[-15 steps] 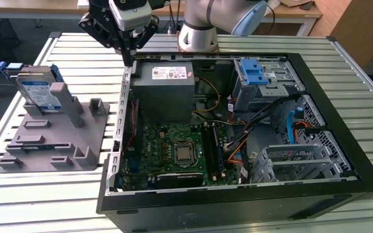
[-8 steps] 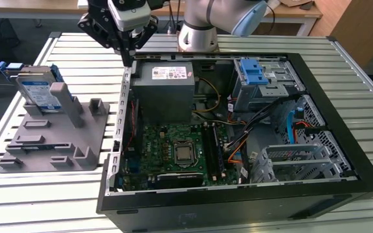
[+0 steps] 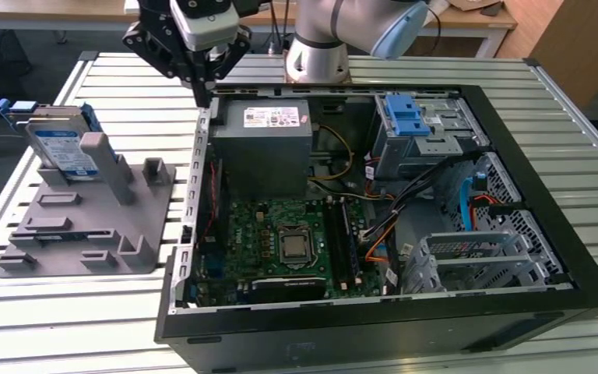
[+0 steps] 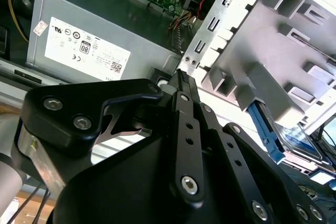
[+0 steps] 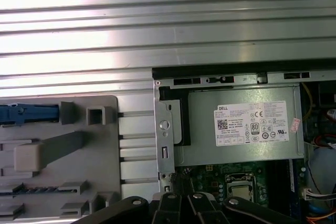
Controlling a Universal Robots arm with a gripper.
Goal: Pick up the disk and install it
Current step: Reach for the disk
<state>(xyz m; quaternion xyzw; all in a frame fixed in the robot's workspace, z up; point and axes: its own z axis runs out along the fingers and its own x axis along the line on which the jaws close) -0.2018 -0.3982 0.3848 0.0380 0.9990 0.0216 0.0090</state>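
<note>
As you read the exterior view, note the gripper [image 3: 205,95] over the computer case [image 3: 382,339] rim, fingers pressed together and empty. The disk [image 3: 62,144] stands upright in the grey fixture [image 3: 71,226], well apart. In the second wrist view, you see the disk [image 4: 299,142] held in that fixture. In the first wrist view, its blue carrier [image 5: 26,113] sits there.

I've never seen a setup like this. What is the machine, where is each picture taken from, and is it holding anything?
A single robot arm with a gripper works over a slatted metal table. The exterior view looks on from off the arm; both wrist views ride on it, looking past the gripper. On the table lie an open computer case and a grey fixture. The disk, in its blue carrier, stands in that fixture. The jaws look shut and empty, hovering by the case's power supply.
</note>
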